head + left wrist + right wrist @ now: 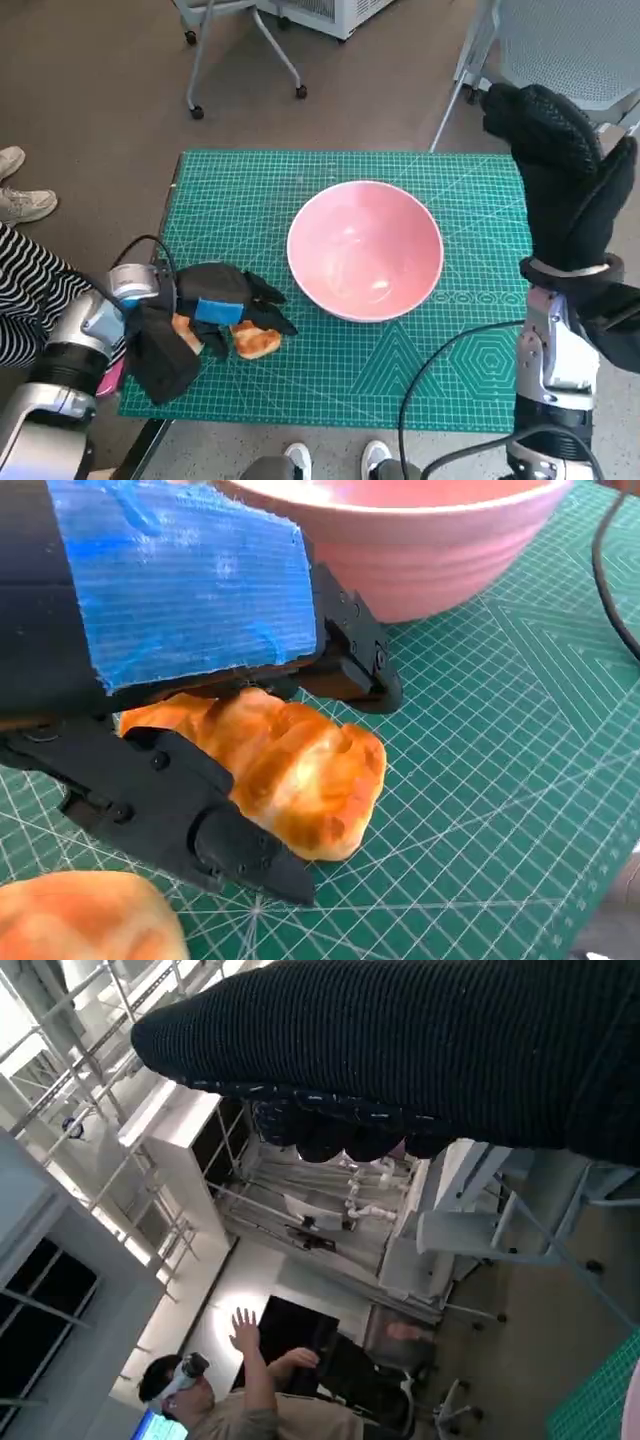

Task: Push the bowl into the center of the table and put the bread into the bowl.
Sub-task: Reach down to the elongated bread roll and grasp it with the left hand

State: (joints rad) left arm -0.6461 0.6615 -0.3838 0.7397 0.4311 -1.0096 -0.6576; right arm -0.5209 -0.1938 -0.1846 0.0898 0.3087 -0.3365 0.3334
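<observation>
There is one pink bowl [365,249] and it stands about in the middle of the bench [470,380], which is covered by a green cutting mat with a white grid. The bowl has nothing inside; its inner wall is smooth and a little shiny.

There are two pieces of bread. The left wrist view shows one bread piece [295,770] lying on the mat between the black fingers [230,845] of the left hand [215,310], which stand open on both sides of it. It is golden orange with paler yellow spots, and its surface is bumpy. The second bread piece [85,920] is cut off at the corner of the same picture, so only its rounded top is seen. In the head view the hand with blue tape covers most of the bread; only orange edges show at the near left part of the bench, beside the bowl but not touching it.

The right hand [565,175] in the black glove is raised over the right edge of the bench, apart from the bowl. It holds nothing and its fingers look straight and together.

At the left side, a striped sleeve [25,290] and two shoes [20,200] of a person are partly seen. In the right wrist view a person [240,1400] wearing a headset sits in the background.
</observation>
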